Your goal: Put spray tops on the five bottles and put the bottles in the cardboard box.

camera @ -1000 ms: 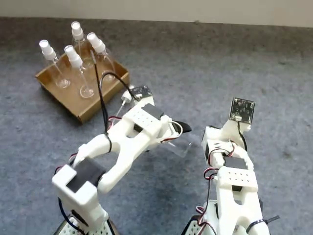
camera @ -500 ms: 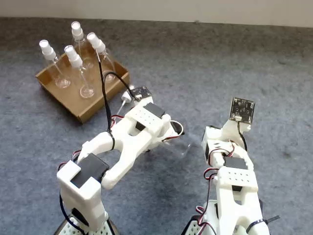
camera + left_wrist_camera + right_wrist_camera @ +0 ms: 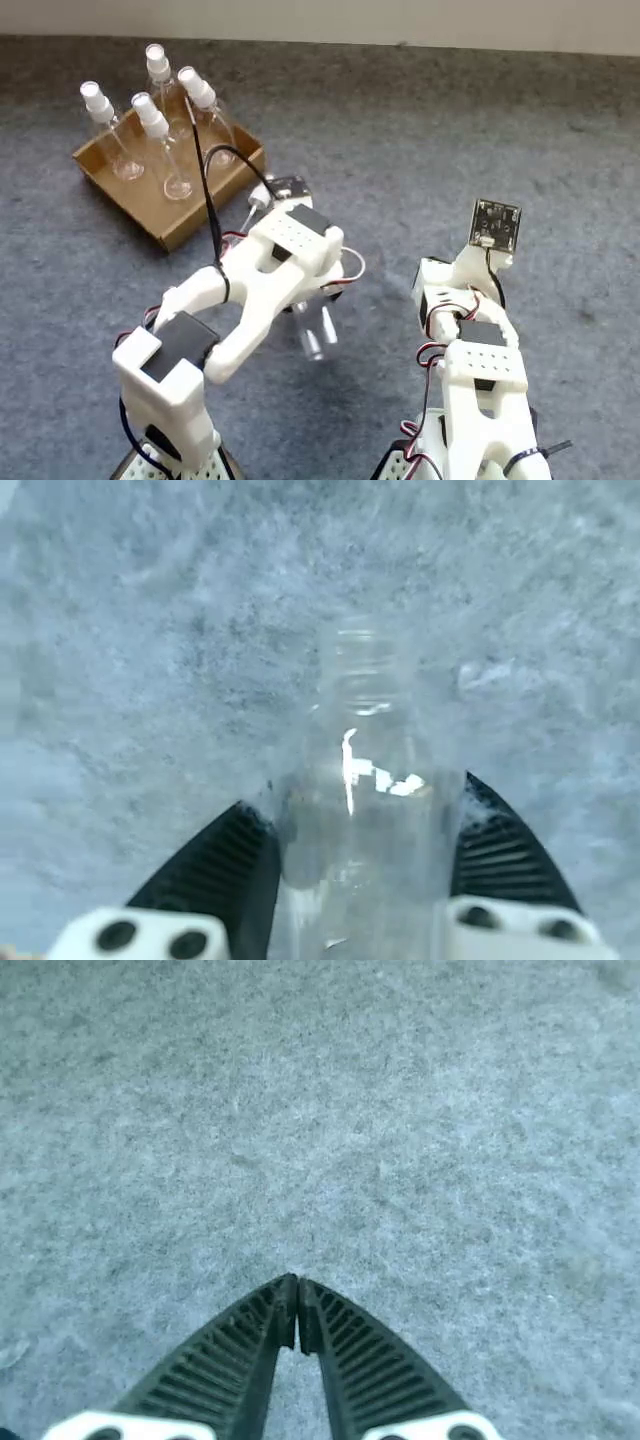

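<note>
Place: a robotics lab or test bench.
Surface: grey felt-like worktop (image 3: 520, 130) spreading beneath the left claw (image 3: 365, 800) and right claw (image 3: 297, 1285).
Rig: white plastic arm (image 3: 250, 300) with loose black cable (image 3: 206, 200); bare circuit board (image 3: 497, 224) above the right claw.
Backdrop: pale wall strip (image 3: 400, 20) far beyond both claws.

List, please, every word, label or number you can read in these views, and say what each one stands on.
None can be read.
The circuit board: any print is too small to read.
The box: plain, no print visible.
The capped bottles and the held bottle: clear, no labels visible.
</note>
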Robot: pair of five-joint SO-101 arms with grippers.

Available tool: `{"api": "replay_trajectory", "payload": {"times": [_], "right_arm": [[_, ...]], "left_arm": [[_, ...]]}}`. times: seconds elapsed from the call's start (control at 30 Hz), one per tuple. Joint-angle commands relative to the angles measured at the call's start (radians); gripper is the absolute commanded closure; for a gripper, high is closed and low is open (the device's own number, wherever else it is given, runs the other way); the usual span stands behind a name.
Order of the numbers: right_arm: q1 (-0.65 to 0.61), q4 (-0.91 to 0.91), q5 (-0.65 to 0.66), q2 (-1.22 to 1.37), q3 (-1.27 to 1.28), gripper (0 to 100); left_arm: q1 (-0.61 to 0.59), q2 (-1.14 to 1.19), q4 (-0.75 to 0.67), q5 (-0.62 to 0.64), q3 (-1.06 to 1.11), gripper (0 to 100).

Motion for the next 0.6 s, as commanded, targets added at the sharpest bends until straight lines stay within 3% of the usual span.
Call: {"api": "replay_trajectory", "payload": {"times": [0.0,0.13,0.27,0.57], "right_arm": [[0.008,-0.028,-0.005,-0.024,-0.004,99.1],[0.007,-0.028,-0.005,-0.024,-0.004,99.1],[0.007,-0.028,-0.003,-0.024,-0.004,99.1],[0.007,-0.028,-0.003,-0.024,-0.004,99.1]], "left_arm": [[-0.082,-0.021,0.086,-0.388,-0.048,87],[-0.162,-0.019,0.141,-0.736,-0.048,87],[-0.229,-0.018,0.207,-0.999,-0.065,87],[-0.418,-0.018,0.27,-1.031,-0.131,65]]}}
